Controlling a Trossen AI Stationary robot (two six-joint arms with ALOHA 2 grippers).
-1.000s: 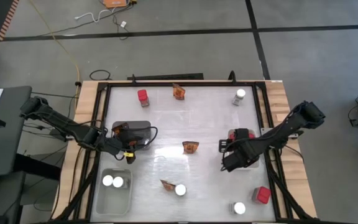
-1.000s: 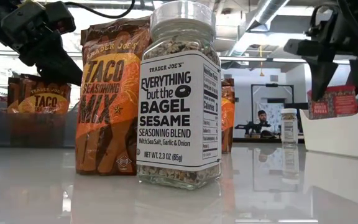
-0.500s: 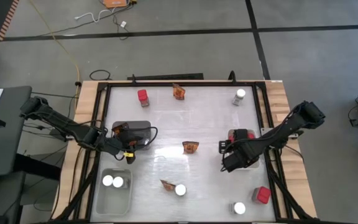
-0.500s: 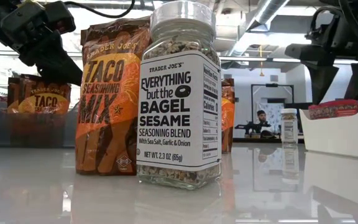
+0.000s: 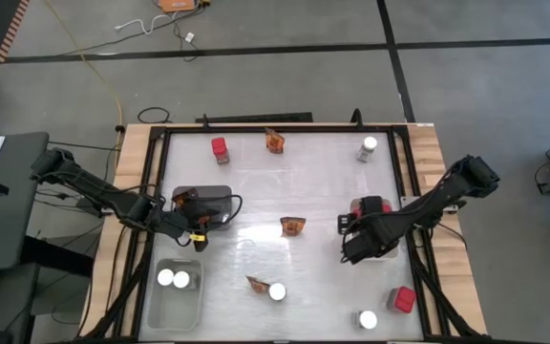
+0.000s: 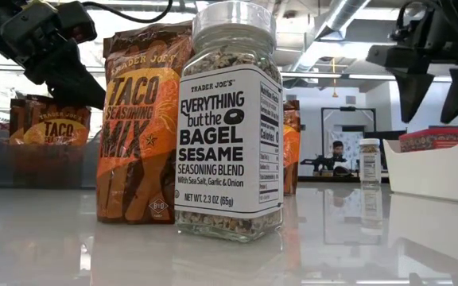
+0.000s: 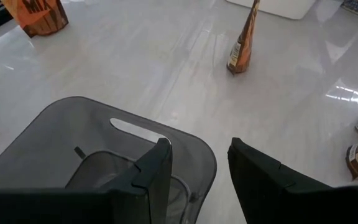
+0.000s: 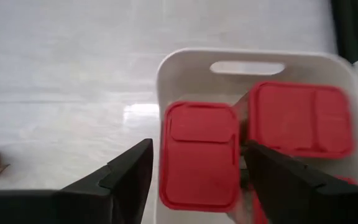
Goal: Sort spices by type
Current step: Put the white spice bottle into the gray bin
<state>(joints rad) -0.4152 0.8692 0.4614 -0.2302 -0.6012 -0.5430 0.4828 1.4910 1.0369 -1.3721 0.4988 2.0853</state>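
My right gripper (image 8: 197,146) hangs open just above the white tray (image 5: 357,205). Three red boxes lie in that tray; the nearest one (image 8: 199,155) sits below and between the fingers, untouched. In the low view the gripper (image 6: 434,99) is clear of the box top (image 6: 430,135). My left gripper (image 7: 199,144) is open above the rim of the grey tray (image 7: 98,134), which holds orange-brown packets (image 6: 50,127). Loose on the table stand a red box (image 5: 220,148), packets (image 5: 275,140) (image 5: 292,226) (image 5: 255,283) and jars (image 5: 369,146) (image 5: 277,291).
A clear tray (image 5: 178,304) at the near left holds two white-lidded jars (image 5: 165,278). Another jar (image 5: 368,319) and a red box (image 5: 404,299) stand near the right near corner. A black frame (image 5: 256,125) rims the table. Open tabletop lies in the middle.
My right gripper has let go of the red box, which dropped from between its fingers into the white tray beside the other boxes. The gripper has then risen a little above the tray.
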